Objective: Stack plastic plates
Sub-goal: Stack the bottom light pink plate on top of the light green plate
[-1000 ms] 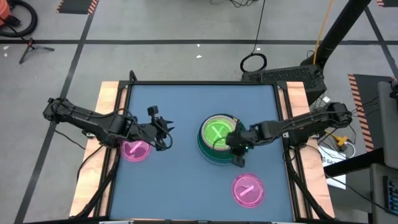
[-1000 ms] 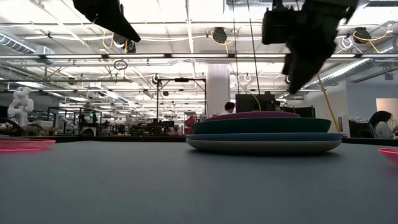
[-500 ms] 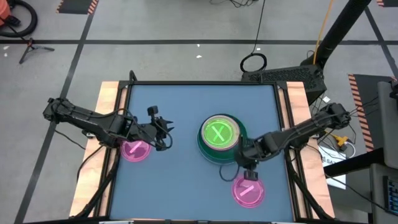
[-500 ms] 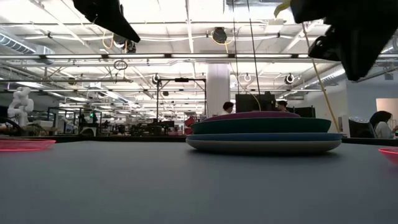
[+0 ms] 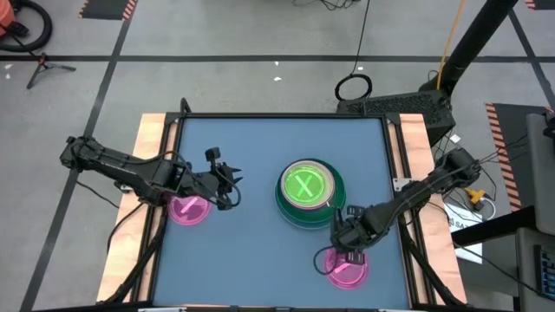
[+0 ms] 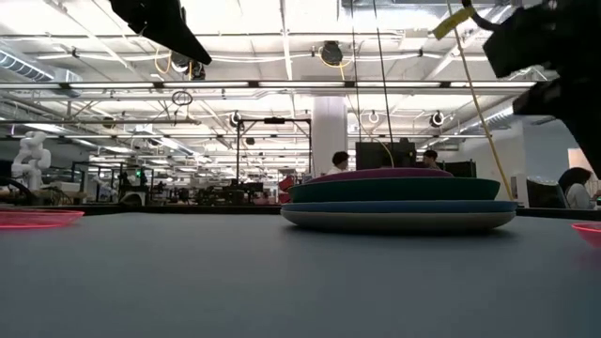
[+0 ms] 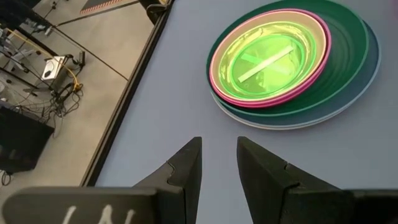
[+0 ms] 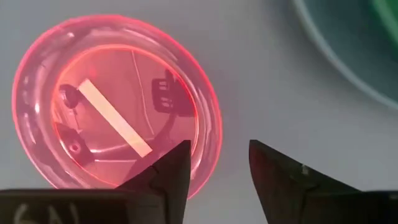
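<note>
The right gripper [image 5: 349,256] hangs just over the small translucent pink plastic plate [image 5: 346,267], its fingers standing apart and empty, with one finger above the plate's rim on the side toward the stack. That stack of round plastic plates [image 5: 305,193], topped by a small translucent green plate [image 5: 304,185], is my landmark: the pink plate under the right gripper lies near it, on the front side of the blue surface [image 5: 260,147], flat and touching nothing else. A second translucent pink plate [image 5: 188,210] lies well apart on the stack's other side, and the left gripper [image 5: 227,184] waits between it and the stack, fingers a little apart with nothing between them. These plates look thin, light and stiff, with a smooth, likely slippery finish, so I would judge the raised rim the only place to pinch. Pressing too hard on a flat-lying rim may just skid the plate along.
</note>
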Robot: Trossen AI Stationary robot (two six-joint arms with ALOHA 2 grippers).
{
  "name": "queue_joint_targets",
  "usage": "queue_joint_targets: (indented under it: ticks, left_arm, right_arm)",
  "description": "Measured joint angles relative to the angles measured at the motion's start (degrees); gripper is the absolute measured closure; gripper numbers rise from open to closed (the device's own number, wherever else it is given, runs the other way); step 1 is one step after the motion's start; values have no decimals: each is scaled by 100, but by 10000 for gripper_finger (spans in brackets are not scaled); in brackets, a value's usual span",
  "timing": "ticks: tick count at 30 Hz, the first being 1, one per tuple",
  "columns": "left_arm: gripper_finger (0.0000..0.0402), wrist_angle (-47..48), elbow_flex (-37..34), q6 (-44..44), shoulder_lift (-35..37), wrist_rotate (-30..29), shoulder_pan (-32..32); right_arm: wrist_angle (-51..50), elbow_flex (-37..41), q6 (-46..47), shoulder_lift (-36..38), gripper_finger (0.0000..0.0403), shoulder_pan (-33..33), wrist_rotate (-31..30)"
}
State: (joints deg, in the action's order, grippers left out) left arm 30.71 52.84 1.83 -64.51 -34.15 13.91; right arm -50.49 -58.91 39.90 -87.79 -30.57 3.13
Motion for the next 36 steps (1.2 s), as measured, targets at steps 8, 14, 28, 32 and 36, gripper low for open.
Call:
queue_joint_targets:
  ticks: [8,14,28,32,36]
  left_arm:
    - [293,-17,0,-36,0,0,0]
    - [293,-36,0,-42,0,0,0]
    - [293,-36,2,-57,0,0,0]
    - [293,-35,2,-57,0,0,0]
    - [293,-34,2,-55,0,0,0]
  right_arm:
    - [643,378,-14,-107,254,-9,-24]
    - [1375,789,44,-107,254,-9,-28]
    - [2038,1055,-13,-107,280,-9,-28]
    - [2038,1055,-26,-108,316,-9,-24]
    - [2051,1055,-62,-107,352,-9,-12]
